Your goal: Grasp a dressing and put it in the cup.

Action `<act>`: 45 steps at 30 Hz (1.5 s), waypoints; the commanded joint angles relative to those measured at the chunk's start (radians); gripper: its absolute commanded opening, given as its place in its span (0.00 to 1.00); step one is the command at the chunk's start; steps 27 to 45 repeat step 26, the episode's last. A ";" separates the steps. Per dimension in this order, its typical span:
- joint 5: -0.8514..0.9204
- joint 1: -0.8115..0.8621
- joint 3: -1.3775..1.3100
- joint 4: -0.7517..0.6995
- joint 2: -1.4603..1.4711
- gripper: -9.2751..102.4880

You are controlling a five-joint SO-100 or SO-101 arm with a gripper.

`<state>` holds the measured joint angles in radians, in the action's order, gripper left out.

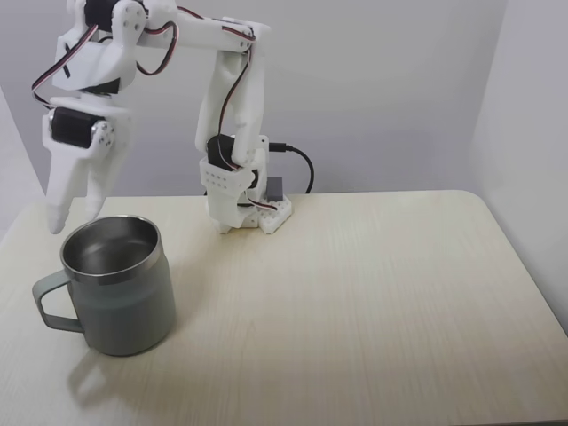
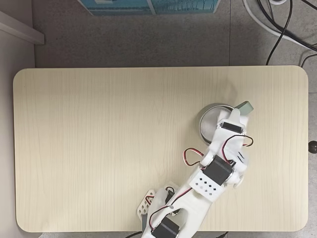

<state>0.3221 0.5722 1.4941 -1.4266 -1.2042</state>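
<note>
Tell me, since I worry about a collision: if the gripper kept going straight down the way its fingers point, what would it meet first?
Probably the cup. The gripper points down just above its far rim; depth is unclear, so rim or steel interior.

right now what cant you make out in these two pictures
- The cup bottom: its own wall hides it in a fixed view, and the gripper covers the cup from above, so the dressing cannot be placed.
- Whether the gripper holds anything: fingers look empty, not certain.
</note>
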 commanded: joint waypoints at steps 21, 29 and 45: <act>-0.029 -0.014 0.063 0.006 0.020 0.29; -0.025 -0.015 0.051 0.012 0.032 0.29; -0.025 -0.015 0.051 0.012 0.032 0.29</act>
